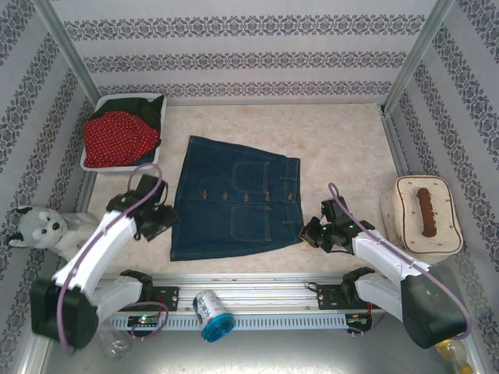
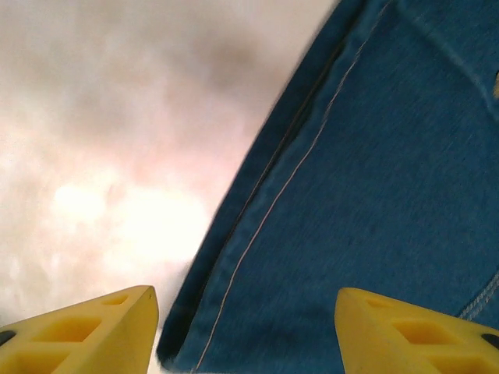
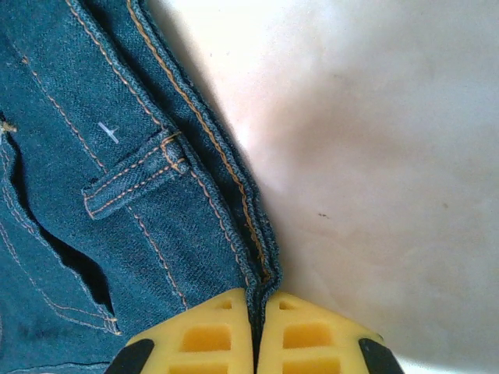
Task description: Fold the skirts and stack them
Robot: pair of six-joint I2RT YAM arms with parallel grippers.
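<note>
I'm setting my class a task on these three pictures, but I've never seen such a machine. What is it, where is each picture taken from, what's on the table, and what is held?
These are two robot arms bolted at the near edge of a table, each ending in a two-finger gripper. The wide picture looks down from above and behind them; the other two come from wrist cameras, so the yellow shapes are the arms' own fingers. A denim skirt lies flat in the middle. A white basket at the far left holds a red polka-dot skirt and some dark cloth. A plush dog sits left, a cream bag right. The right gripper is shut on the denim skirt's waistband edge; the left gripper is open over its hem.
</note>
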